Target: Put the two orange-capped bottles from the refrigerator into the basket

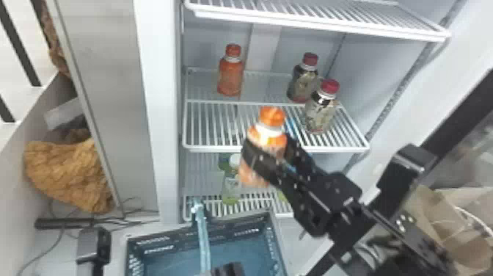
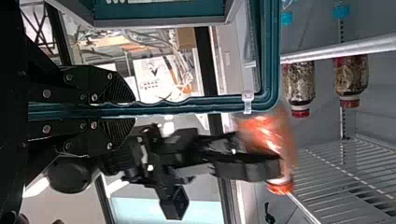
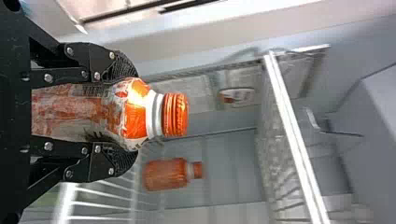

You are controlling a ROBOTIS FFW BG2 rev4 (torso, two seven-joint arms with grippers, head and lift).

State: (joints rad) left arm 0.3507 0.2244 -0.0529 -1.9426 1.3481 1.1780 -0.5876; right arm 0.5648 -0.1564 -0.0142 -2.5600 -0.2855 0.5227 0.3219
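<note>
"Which step?"
"Fetching: the right tool point(image 3: 126, 109) clasps one bottle point(image 3: 105, 112); the other bottle point(image 1: 230, 75) stands on its shelf point(image 1: 275, 149)."
"Next?"
"Probably lowering it into the basket point(image 1: 242, 229), whose handle point(image 2: 196, 105) the left tool point(image 2: 126, 111) pinches."

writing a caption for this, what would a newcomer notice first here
Probably the bright orange-capped bottle, held upright in the right gripper's jaws before the fridge shelf. Next, its twin standing at the shelf's left, and the blue basket below, its handle between the left gripper's jaws.
</note>
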